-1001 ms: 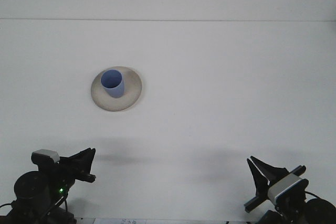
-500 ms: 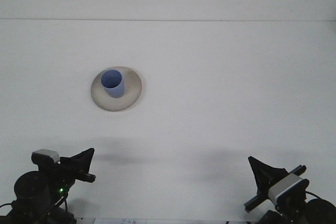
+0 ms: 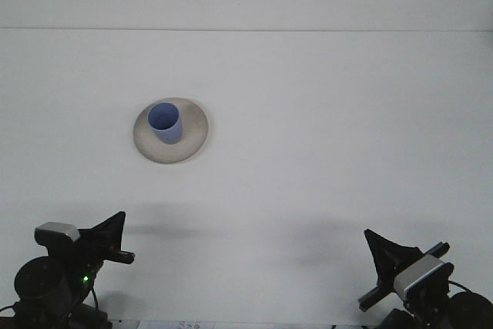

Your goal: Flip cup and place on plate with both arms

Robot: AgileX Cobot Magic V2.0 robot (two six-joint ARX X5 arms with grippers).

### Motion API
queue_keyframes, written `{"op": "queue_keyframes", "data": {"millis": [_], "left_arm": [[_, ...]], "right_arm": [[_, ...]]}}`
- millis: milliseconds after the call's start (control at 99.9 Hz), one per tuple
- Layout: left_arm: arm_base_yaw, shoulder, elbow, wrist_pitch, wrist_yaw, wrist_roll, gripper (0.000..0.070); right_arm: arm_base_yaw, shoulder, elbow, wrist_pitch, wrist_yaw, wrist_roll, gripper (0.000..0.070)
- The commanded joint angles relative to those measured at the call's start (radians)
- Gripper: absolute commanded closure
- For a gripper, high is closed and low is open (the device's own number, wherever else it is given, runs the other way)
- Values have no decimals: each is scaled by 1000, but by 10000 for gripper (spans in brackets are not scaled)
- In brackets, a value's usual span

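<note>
A blue cup (image 3: 166,122) stands upright, mouth up, on the beige plate (image 3: 194,132) at the left middle of the white table. Nothing touches it. My left gripper (image 3: 121,216) sits low at the bottom left, well short of the plate, pointing up and right with its fingers together. My right gripper (image 3: 367,233) rests at the bottom right, far from the cup, its dark fingers meeting in a single tip. Neither holds anything.
The white table (image 3: 323,129) runs back to a far edge near the top of the view. Both arm bases stand at the near edge.
My left gripper has shifted slightly to the left. The right gripper's tips have come together. Cup and plate have not moved.
</note>
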Motion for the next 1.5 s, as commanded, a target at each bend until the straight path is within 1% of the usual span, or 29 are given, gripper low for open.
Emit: {"op": "queue_keyframes", "data": {"millis": [0, 40, 110, 220, 320, 380, 420, 540, 690, 750, 1491], "left_arm": [[43, -27, -50, 60, -5, 24, 685], [76, -53, -86, 91, -5, 39, 685], [125, -90, -151, 153, -10, 95, 685], [198, -149, -283, 294, -11, 246, 685], [250, -186, -390, 404, -11, 366, 685], [276, -197, -443, 457, -11, 417, 685], [288, -198, -470, 484, -11, 433, 685], [303, -198, -537, 538, -15, 441, 685], [300, -198, -539, 522, -19, 441, 685], [300, -198, -539, 522, -14, 430, 685], [300, -198, -539, 522, -14, 431, 685]], "right_arm": [[7, 2, 5, 12, 1, 7, 693], [7, 2, 4, 12, 0, 7, 693], [7, 2, 5, 12, 0, 7, 693], [7, 2, 5, 12, 0, 7, 693], [7, 2, 4, 12, 0, 7, 693], [7, 2, 5, 12, 0, 7, 693], [7, 2, 5, 12, 0, 7, 693], [7, 2, 5, 12, 0, 7, 693], [7, 2, 5, 12, 0, 7, 693], [7, 2, 5, 12, 0, 7, 693], [7, 2, 5, 12, 0, 7, 693]]}}
